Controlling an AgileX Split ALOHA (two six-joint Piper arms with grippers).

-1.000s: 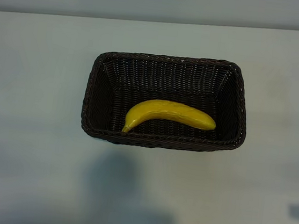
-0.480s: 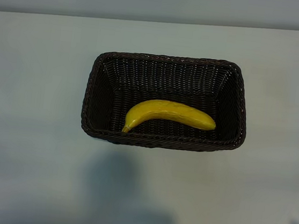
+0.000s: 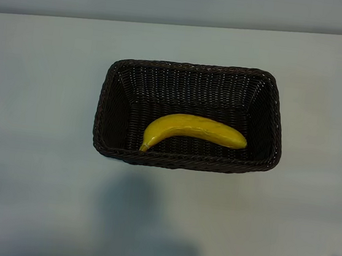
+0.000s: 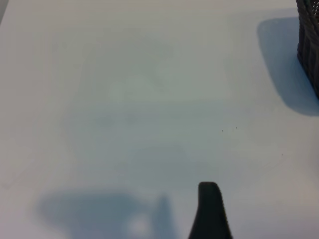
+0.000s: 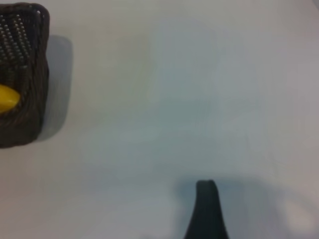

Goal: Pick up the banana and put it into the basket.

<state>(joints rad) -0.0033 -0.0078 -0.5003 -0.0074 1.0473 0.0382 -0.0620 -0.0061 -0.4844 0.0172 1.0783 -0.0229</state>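
Banana (image 3: 194,131) lies flat inside the basket (image 3: 194,70), along the near wall, its stem end touching that wall, clear of the near-left inner corner and its tip pointing toward the right wall. We go big to small. The bench (image 3: 39,88) is pale and bare all round the basket, with wide free room on the left, the right and the near side; its far edge runs straight across behind the basket, well apart from the rim. The basket sits mid-bench, dark woven, long sides parallel to that far edge. Both arms are out of the exterior view; we see only shadows at the near corners. Each wrist view looks forward and downward over bare bench. The left pincer (image 4: 210,209) shows one dark fingertip, jaws spread, nothing between them, the basket corner well apart from it. The right pincer (image 5: 206,206) is likewise spread and carrying nothing, with the basket's end wall and a bit of yellow banana far off. Nothing stands between either pincer and the basket.
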